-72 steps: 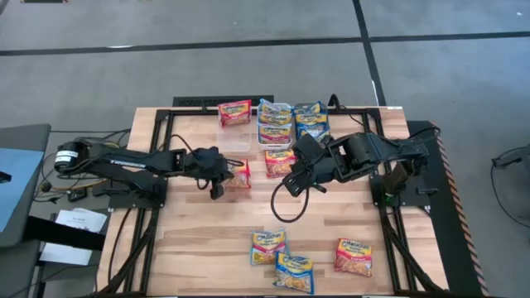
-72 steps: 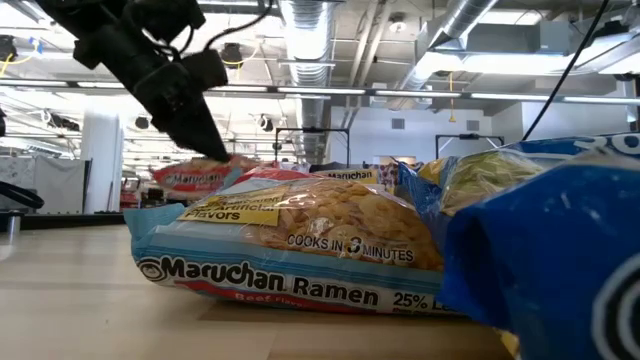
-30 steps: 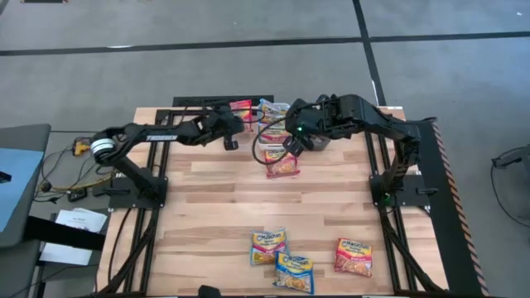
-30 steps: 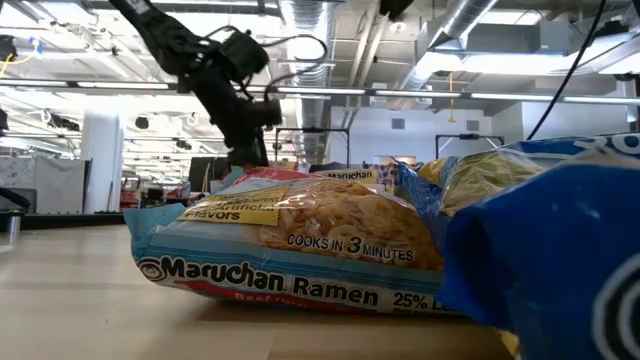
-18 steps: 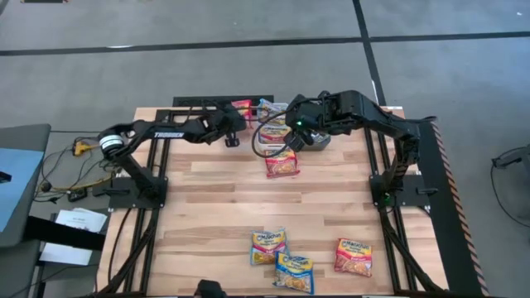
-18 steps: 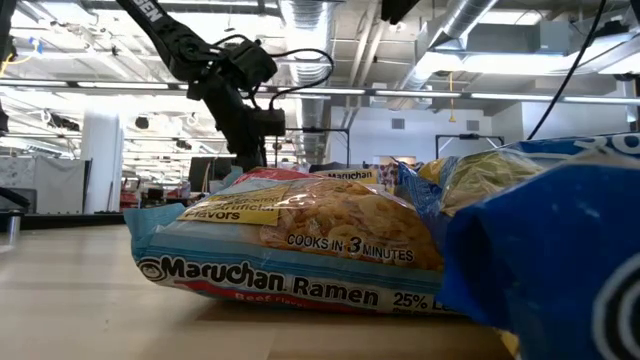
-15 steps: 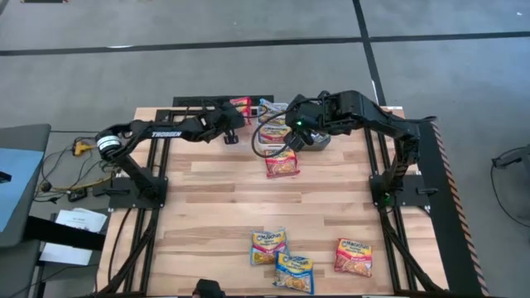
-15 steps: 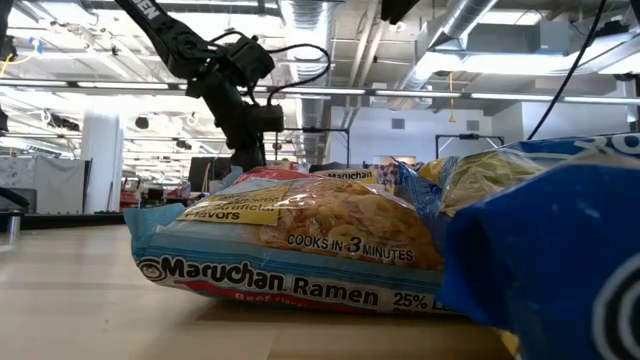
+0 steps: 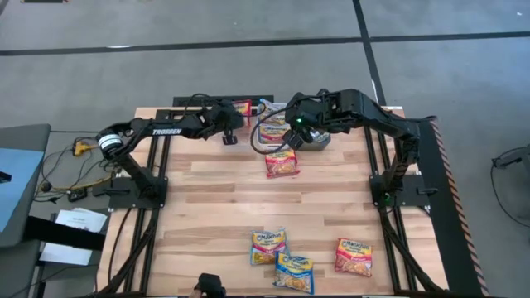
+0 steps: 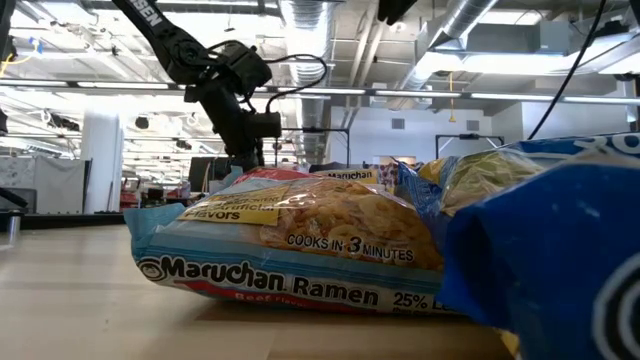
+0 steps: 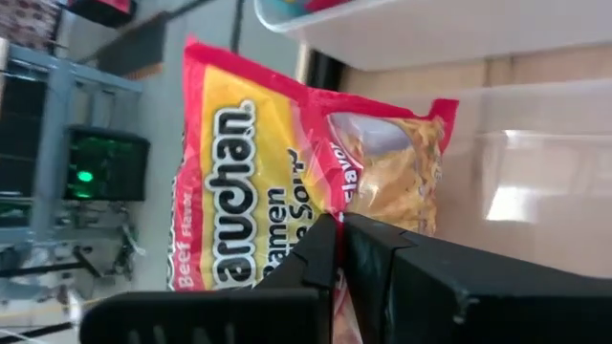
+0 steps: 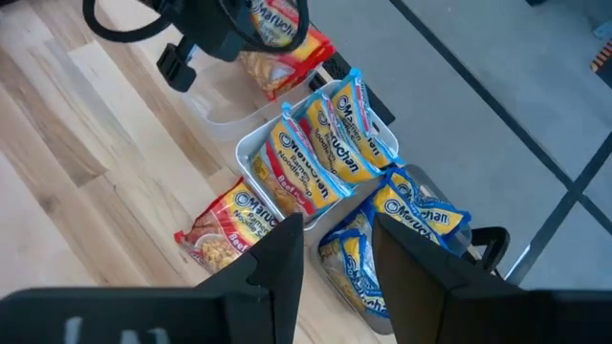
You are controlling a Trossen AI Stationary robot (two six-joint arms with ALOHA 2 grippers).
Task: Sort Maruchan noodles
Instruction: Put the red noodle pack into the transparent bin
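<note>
three loose maruchan packets [image 9: 281, 261] are still waiting at our near edge. we are now holding a red packet [image 11: 287, 182] over the clear bin [image 12: 222, 103], left gripper [image 11: 337, 250] clamped on it; right gripper [image 12: 337, 239] is hovering open.

Items before me, other than the goods:
- Wooden table [image 9: 215, 207], pale planks, black frame along its edges.
- Clear bin [image 12: 225, 115], at my table's far edge.
- White bin [image 12: 251, 153], beside the clear one.
- Dark-grey bin [image 9: 321, 142], next along.
- Grey floor [image 9: 248, 50], dark lines.
- Papers [image 9: 74, 223], on the floor by my table.
</note>
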